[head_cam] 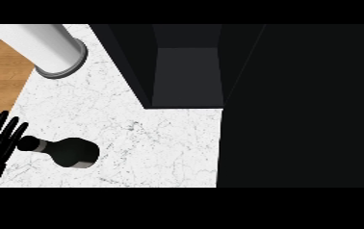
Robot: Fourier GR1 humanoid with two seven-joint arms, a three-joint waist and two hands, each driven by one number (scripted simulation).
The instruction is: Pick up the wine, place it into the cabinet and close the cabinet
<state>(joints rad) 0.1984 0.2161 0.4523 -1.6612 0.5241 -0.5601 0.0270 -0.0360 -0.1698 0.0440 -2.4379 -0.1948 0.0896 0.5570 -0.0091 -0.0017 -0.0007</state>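
Note:
The wine bottle [68, 151] is dark with a narrow neck and stands on the white marble counter [163, 146] at the lower left, its neck pointing up. The fingers of my left hand [10, 136] rise at the left edge, straight, just left of the bottle's neck tip; I cannot tell whether they touch it. The dark cabinet [186, 74] stands open at the top centre, showing a grey inner floor. Its open door [292, 108] fills the right side of the view. My right hand does not show.
A white cylinder with a grey rim [53, 47] leans in at the upper left. A wooden floor [14, 67] shows beyond the counter's left edge. Bare marble lies between the bottle and the cabinet.

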